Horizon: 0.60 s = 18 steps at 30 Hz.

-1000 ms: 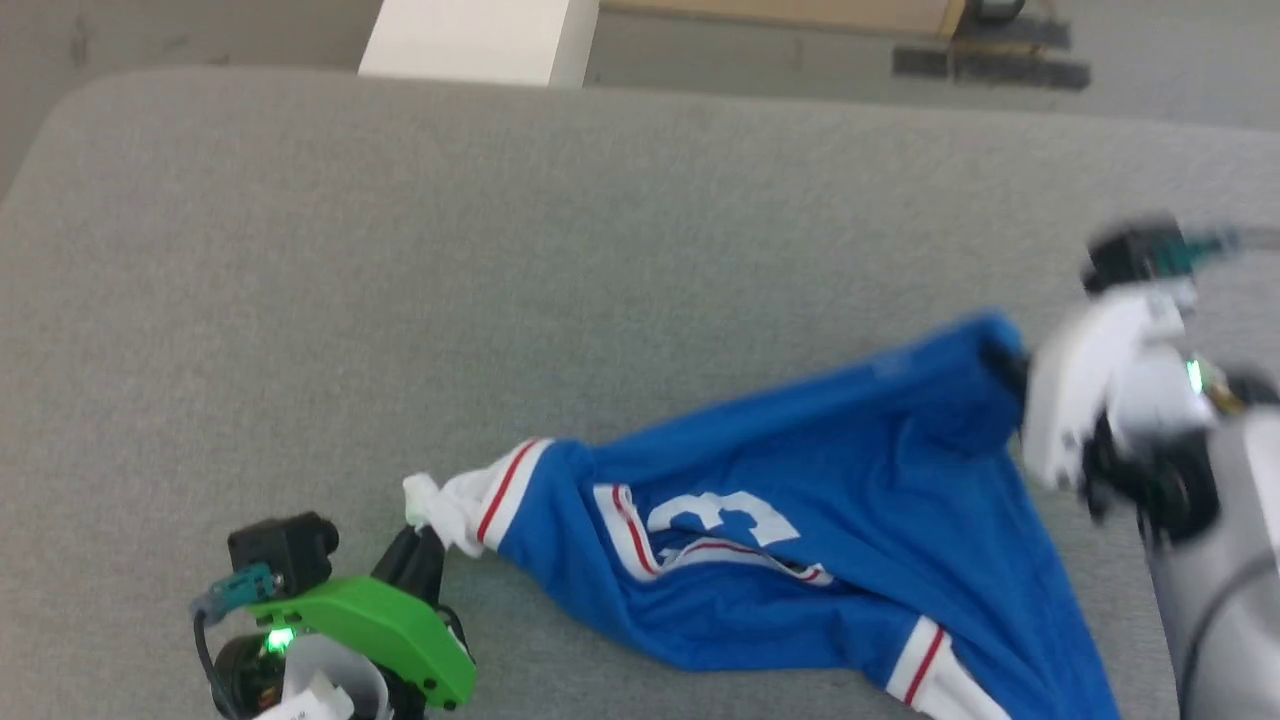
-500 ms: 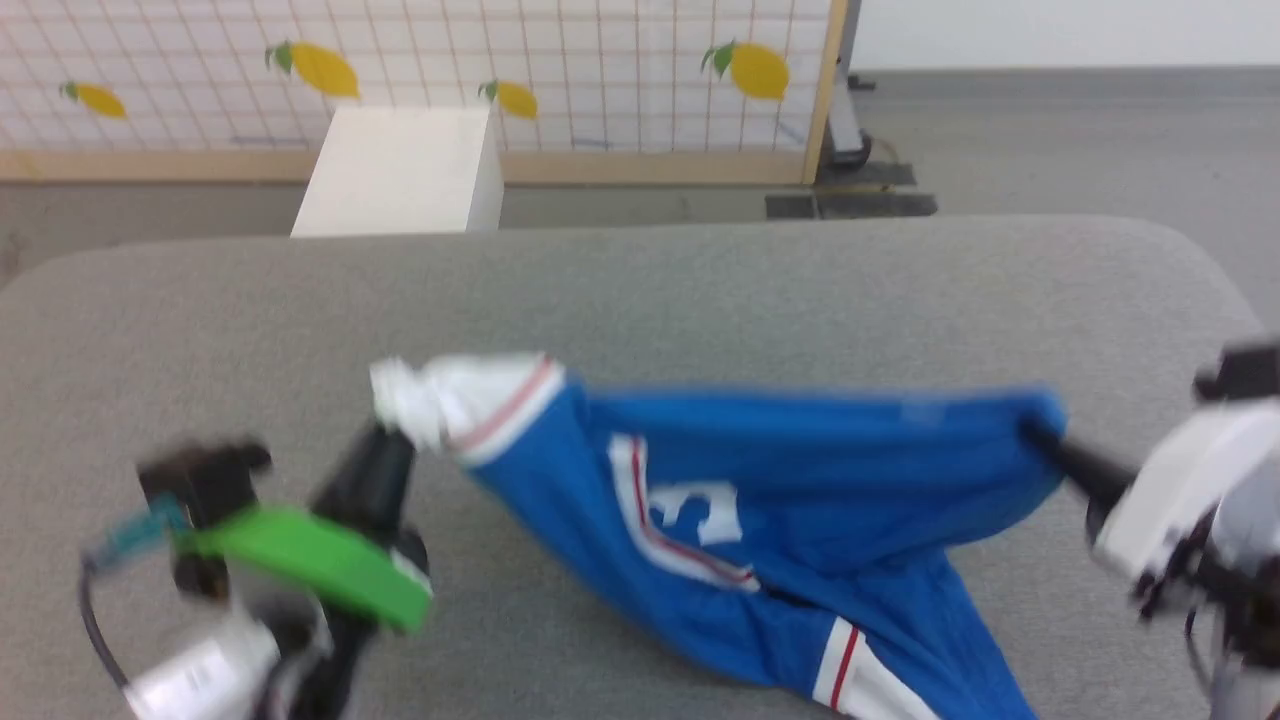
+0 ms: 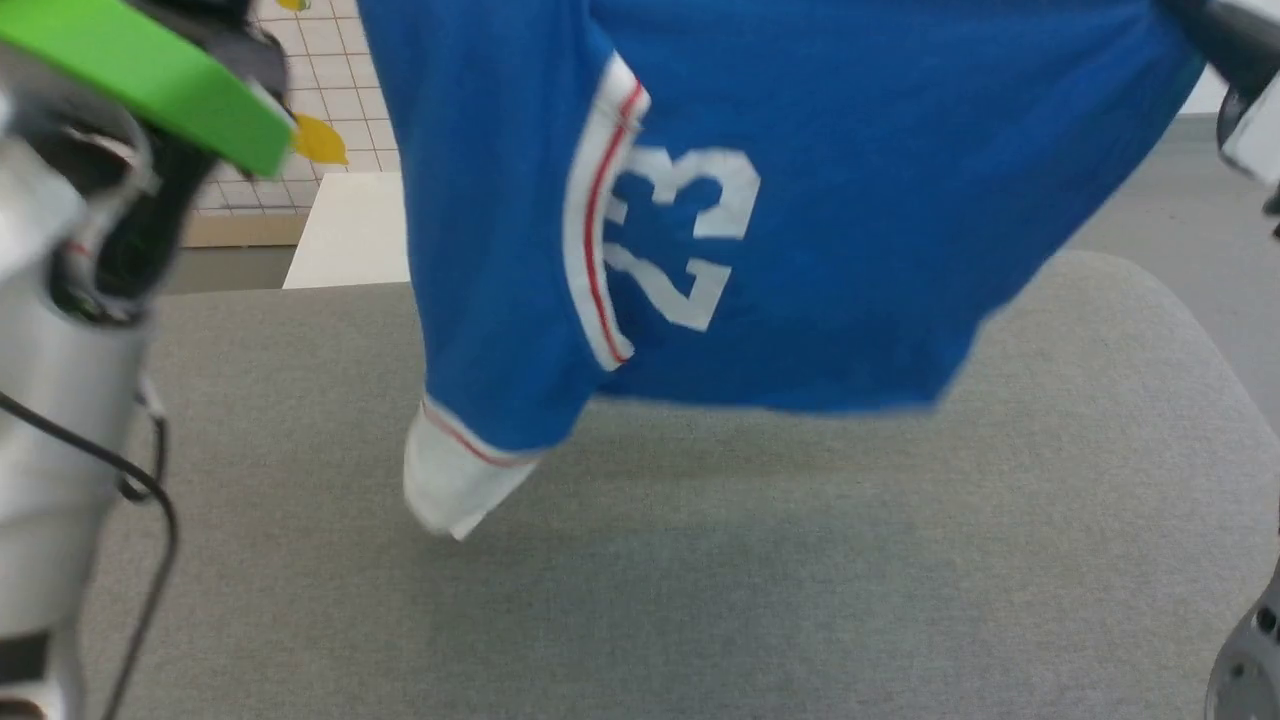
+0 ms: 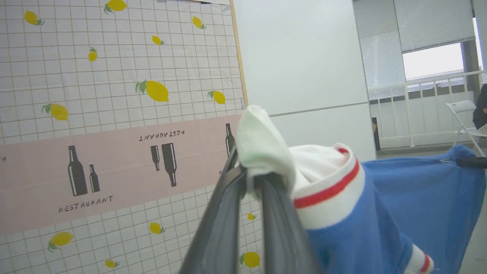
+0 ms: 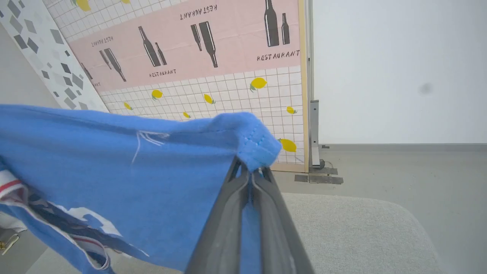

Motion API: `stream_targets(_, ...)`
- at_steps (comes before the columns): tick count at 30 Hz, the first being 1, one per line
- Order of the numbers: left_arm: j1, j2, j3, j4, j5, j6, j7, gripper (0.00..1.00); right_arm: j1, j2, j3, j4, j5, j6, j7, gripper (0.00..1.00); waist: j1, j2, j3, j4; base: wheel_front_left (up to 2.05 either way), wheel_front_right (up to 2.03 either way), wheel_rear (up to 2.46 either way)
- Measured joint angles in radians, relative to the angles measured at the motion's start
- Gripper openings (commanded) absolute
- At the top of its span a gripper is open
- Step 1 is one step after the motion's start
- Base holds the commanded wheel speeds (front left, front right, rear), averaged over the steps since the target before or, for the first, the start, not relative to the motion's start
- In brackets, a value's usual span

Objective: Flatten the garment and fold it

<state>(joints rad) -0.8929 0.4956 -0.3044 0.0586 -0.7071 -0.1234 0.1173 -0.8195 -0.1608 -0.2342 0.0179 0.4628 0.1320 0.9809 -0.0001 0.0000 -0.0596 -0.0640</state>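
Note:
The garment [image 3: 860, 250], a blue shirt with a white "23", hangs in the air above the grey table, stretched between my two arms. One white sleeve [image 3: 455, 485] dangles near the table top. In the left wrist view my left gripper [image 4: 247, 177] is shut on the other white sleeve [image 4: 266, 148], with the garment's blue body [image 4: 380, 220] falling away to the right. In the right wrist view my right gripper [image 5: 251, 171] is shut on a blue hem corner [image 5: 255, 146] of the garment. My left arm with its green cover [image 3: 150, 70] is at the upper left, my right arm [image 3: 1250, 130] at the upper right.
The grey padded table [image 3: 800, 580] spreads under the shirt, with rounded far corners. Behind it stand a white box [image 3: 345, 235] and a lemon-patterned screen [image 4: 114, 76]. A white folding chair [image 4: 462, 110] stands far off by a railing.
Both arms have risen and lifted the garment off the table; it now hangs spread between them. The head camera has tilted up as well.

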Motion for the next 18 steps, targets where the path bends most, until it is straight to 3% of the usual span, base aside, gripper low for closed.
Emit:
stream_targets(2,-0.066,0.051,-0.026,0.07,0.013,-0.004,0.005,0.0,-0.038,-0.009,0.007,0.049,-0.007,0.0,-0.023,0.0,0.0,0.0,0.0,0.001,0.0,0.0,0.0)
stream_targets(11,-0.204,0.129,-0.166,0.184,0.059,-0.008,0.076,0.0,-0.127,0.017,0.028,0.108,-0.031,0.0,-0.031,0.0,0.0,0.0,0.059,0.006,0.0,0.0,0.0)
stream_targets(18,-0.381,0.155,-0.194,0.284,0.15,0.007,0.127,0.0,-0.297,0.082,0.038,0.178,-0.112,0.0,-0.081,0.0,0.0001,0.0,0.178,-0.004,0.0,0.0,0.0)
